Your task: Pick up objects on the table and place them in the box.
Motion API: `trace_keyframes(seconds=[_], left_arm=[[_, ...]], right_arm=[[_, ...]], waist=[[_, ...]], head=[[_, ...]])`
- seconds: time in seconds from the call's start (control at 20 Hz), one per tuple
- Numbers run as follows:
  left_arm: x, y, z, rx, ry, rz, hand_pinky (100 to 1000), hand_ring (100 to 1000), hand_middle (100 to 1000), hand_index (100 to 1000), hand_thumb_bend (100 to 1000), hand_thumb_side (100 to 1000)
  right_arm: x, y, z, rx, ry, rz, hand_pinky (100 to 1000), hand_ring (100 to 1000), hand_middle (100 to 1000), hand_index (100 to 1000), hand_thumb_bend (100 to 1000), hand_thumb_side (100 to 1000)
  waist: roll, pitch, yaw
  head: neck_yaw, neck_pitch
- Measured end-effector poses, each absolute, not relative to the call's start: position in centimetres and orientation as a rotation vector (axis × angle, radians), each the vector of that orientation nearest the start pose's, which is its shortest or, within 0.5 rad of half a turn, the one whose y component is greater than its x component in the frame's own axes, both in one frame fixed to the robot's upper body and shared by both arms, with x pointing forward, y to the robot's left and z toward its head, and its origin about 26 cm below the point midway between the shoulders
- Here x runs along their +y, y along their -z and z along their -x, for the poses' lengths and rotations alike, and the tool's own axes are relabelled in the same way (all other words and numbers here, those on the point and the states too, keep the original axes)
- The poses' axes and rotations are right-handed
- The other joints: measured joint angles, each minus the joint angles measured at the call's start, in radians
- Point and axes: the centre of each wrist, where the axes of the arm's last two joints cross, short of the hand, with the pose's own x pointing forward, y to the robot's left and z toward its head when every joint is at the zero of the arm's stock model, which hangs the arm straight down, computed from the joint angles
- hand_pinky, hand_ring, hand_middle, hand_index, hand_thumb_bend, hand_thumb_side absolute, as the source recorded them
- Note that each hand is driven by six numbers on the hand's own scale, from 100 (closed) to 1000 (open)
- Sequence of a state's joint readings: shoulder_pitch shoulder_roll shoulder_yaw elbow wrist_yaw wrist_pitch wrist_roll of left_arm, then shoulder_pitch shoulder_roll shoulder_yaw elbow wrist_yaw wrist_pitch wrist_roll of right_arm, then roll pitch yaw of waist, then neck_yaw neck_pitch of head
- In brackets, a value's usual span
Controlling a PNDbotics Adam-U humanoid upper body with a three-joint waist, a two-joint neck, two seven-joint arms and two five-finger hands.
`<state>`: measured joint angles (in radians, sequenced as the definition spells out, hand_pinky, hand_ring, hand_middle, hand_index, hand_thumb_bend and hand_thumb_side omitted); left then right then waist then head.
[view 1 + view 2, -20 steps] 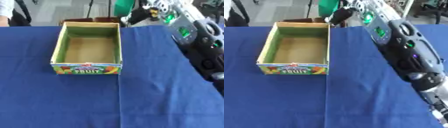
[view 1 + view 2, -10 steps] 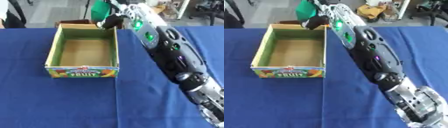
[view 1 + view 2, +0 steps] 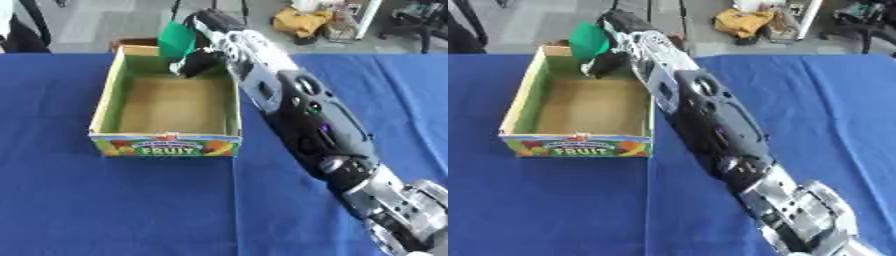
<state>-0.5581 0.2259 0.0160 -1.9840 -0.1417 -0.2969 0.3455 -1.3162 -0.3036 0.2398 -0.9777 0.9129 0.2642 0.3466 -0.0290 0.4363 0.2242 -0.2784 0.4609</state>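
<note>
An open cardboard box (image 3: 166, 146) with a "FRUIT" label on its front stands on the blue table, its brown floor bare. My right arm stretches from the lower right across the table to the box's far end. My right hand (image 3: 199, 61) hangs over the far right part of the box, fingers curled round a green object (image 3: 178, 39) held above the back rim. The same green object (image 3: 588, 40) shows in the right eye view. My left hand is in no view.
The blue tablecloth (image 3: 79, 200) covers the whole table around the box. Beyond the far edge lies a grey floor with a yellow bundle (image 3: 302, 22) and some furniture legs. A dark-clothed person (image 3: 22, 30) stands at the far left edge.
My right arm has swung left and forward, carrying the green object from beyond the box's far right corner to above the box's back end. The camera has also shifted.
</note>
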Motion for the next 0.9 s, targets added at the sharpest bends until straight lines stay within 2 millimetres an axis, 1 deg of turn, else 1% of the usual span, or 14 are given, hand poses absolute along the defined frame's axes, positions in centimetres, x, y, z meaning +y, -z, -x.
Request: trace_keyframes(seconds=[0.35,0.65,0.7,0.8,0.85,0.9], left_arm=[[21.8,-27.1,-31.7,3.384,0.077,0.251,801,921,874,995,100,1000],[21.7,-27.2,-31.7,3.38,0.078,0.247,800,920,874,995,100,1000],[21.7,-27.2,-31.7,3.38,0.078,0.246,800,920,874,995,100,1000],[21.7,-27.2,-31.7,3.38,0.079,0.245,800,920,874,995,100,1000],[21.7,-27.2,-31.7,3.38,0.079,0.245,800,920,874,995,100,1000],[21.7,-27.2,-31.7,3.381,0.079,0.244,800,920,874,995,100,1000]], right_arm=[[-14.4,-33.4,-48.5,-1.585,-1.156,1.067,362,342,462,565,211,403],[-15.1,-32.7,-49.1,-1.575,-1.138,1.059,378,358,473,579,226,438],[-15.1,-32.7,-49.2,-1.574,-1.137,1.058,396,378,486,593,232,488],[-15.2,-32.5,-49.3,-1.571,-1.142,1.054,429,413,513,623,281,559],[-15.2,-32.5,-49.3,-1.567,-1.148,1.05,456,440,532,647,312,589],[-15.2,-32.5,-49.3,-1.566,-1.157,1.045,456,440,532,647,312,589]], waist=[[-0.008,0.031,0.032],[-0.013,0.043,0.043],[-0.013,0.044,0.043],[-0.013,0.045,0.044],[-0.013,0.045,0.044],[-0.013,0.045,0.044]], head=[[-0.012,-0.021],[-0.017,-0.032],[-0.017,-0.033],[-0.019,-0.034],[-0.019,-0.034],[-0.019,-0.034]])
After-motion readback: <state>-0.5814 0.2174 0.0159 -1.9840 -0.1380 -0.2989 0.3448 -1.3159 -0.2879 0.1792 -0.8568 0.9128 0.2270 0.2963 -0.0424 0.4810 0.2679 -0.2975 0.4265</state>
